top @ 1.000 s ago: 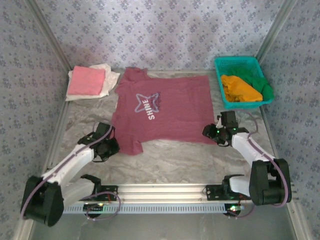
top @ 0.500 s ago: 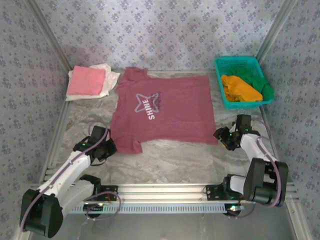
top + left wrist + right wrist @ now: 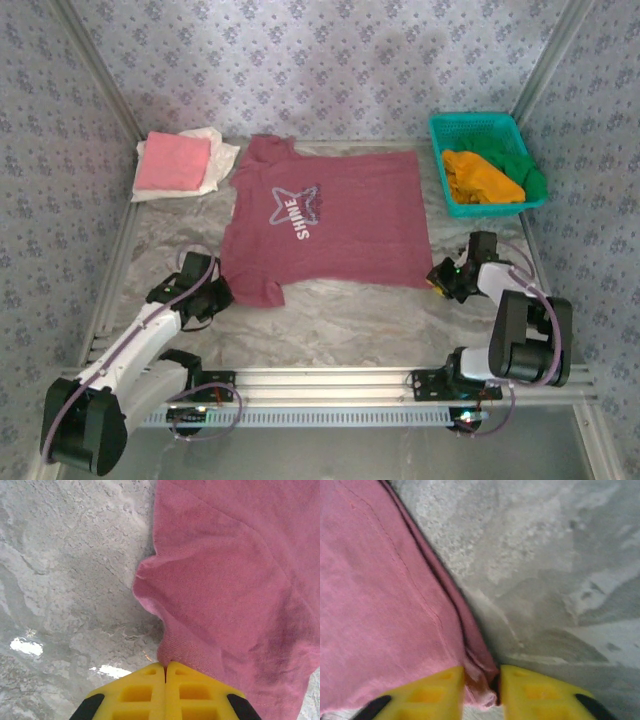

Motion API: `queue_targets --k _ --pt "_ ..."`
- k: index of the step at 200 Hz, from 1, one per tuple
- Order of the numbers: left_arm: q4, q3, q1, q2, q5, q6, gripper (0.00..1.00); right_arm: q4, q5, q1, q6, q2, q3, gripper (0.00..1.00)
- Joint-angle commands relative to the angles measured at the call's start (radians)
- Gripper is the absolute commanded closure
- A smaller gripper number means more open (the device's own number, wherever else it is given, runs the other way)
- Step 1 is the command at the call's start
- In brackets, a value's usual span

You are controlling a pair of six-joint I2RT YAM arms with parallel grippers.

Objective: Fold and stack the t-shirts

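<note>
Maroon t-shirt (image 3: 325,225) flat on surface (image 3: 350,315). Left claw (image 3: 165,672) pressed together at sleeve edge; right claw (image 3: 481,679) closing on hem corner.

Floral-patterned walls (image 3: 320,60), grey marbled tabletop (image 3: 350,320)

Green tee (image 3: 528,172) half under orange tee (image 3: 482,177)

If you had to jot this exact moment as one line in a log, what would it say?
maroon t-shirt spread flat | left gripper shut at its sleeve hem | right gripper closing on its corner | folding not begun
</note>
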Motion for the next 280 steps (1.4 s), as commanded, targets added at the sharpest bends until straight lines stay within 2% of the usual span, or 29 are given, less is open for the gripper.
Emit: queue_targets --k 1,33,86,128,173,203,224,243,280 --pt "0.011 0.007 0.009 -0.005 0.007 0.017 1.00 0.085 -0.048 0.031 0.012 0.028 -0.010 0.84" --pt "-0.005 0.026 0.013 -0.009 -0.004 0.022 1.00 0.061 -0.029 0.033 0.013 0.005 0.006 1.00" --pt "-0.081 0.032 0.017 -0.136 -0.052 -0.010 1.00 -0.103 0.040 0.018 0.036 -0.168 -0.008 1.00" --pt "-0.191 0.031 0.015 -0.217 0.006 -0.021 1.00 -0.246 0.038 -0.002 0.066 -0.273 -0.025 1.00" --pt "-0.255 0.059 -0.004 -0.409 0.066 -0.135 1.00 -0.407 0.022 -0.016 0.112 -0.463 -0.024 1.00" --pt "-0.342 0.091 -0.004 -0.494 0.046 -0.152 1.00 -0.462 -0.001 -0.018 0.105 -0.509 -0.006 1.00" --pt "-0.366 0.118 -0.005 -0.489 0.055 -0.136 1.00 -0.464 0.006 -0.020 0.110 -0.533 0.006 1.00" --pt "-0.300 0.152 -0.005 -0.444 0.057 -0.103 1.00 -0.444 0.018 -0.018 0.107 -0.516 0.042 1.00" --pt "-0.135 0.313 -0.003 -0.145 0.087 0.009 1.00 -0.381 0.055 -0.014 0.065 -0.401 0.151 1.00"
